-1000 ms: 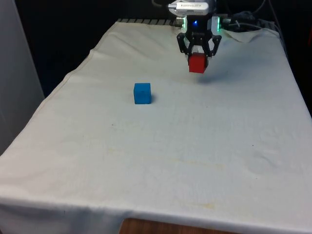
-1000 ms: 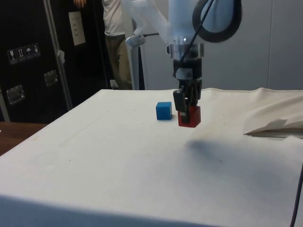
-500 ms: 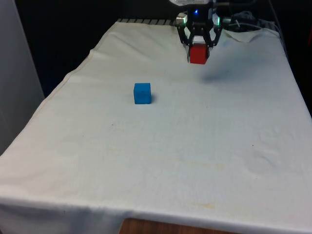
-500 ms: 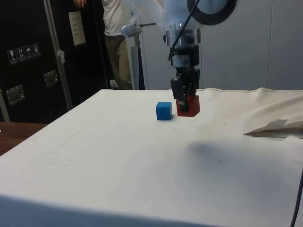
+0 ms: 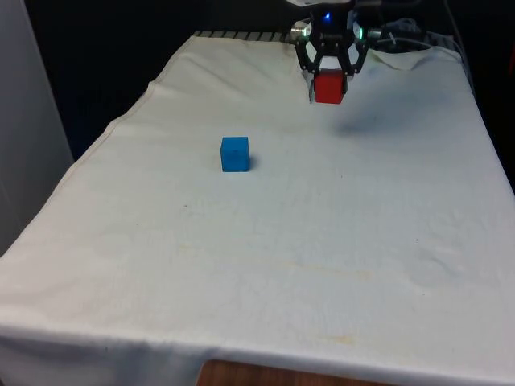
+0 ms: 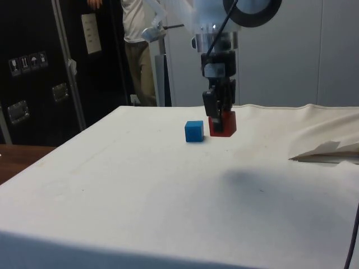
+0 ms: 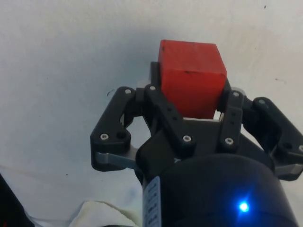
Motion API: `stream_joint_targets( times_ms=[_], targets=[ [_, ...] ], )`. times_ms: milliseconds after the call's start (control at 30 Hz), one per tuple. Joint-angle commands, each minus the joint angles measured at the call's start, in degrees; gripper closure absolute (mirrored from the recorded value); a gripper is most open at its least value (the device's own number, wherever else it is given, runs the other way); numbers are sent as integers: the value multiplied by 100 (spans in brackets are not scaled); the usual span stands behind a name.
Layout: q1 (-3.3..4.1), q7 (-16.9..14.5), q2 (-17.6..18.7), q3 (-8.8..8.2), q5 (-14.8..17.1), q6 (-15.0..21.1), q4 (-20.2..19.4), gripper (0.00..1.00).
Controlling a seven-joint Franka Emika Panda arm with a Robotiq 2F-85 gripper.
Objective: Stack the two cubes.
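- Holding the red cube (image 5: 329, 88) between closed fingers, the end effector (image 5: 330, 74) hangs in the air over the far part of the table (image 5: 322, 241), toward the front view's right.
- Change over the last second: the red cube sits higher in both fixed views than it did a second ago; most of that rise comes in the first half-second, with only a slight further lift since.
- Grasp check, wrist view: the red cube (image 7: 191, 78) sits squarely between the two fingers (image 7: 163, 111), little of its body protruding beyond the tips. No sign of slipping or tilt.
- Blue cube (image 5: 235, 153) rests on the white cloth, unmoved across all frames, well apart from the end effector and toward the front view's left of it.
- Side view: the red cube (image 6: 222, 124) appears just beside the blue cube (image 6: 194, 131), but the front view shows a real gap between them, so this closeness comes from the viewing angle.
- Reading: pick and lift look complete; the carry height seems to clear the blue cube's top.
- Judgement on what remains: move across toward the blue cube, line up over it, lower, release. Task roughly at its midpoint.
- Risk: a poorly centred placement could nudge the blue cube or leave the red one overhanging.
- A person (image 6: 134, 50) stands behind the table in the side view, away from the work area.
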Motion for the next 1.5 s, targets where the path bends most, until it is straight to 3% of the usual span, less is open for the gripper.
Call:
stream_joint_targets(
  times_ms=[0, 433, 833, 1467],
  targets=[
    [-11, -11, -11, -6, -29, 11, 11, 100],
    [-46, -74, 103, -155, -6, 23, 160, 100],
    [-29, -57, 212, -338, 0, 6, 304, 100],
    [-52, 286, 367, -556, -17, -17, 550, 100]
  ],
)
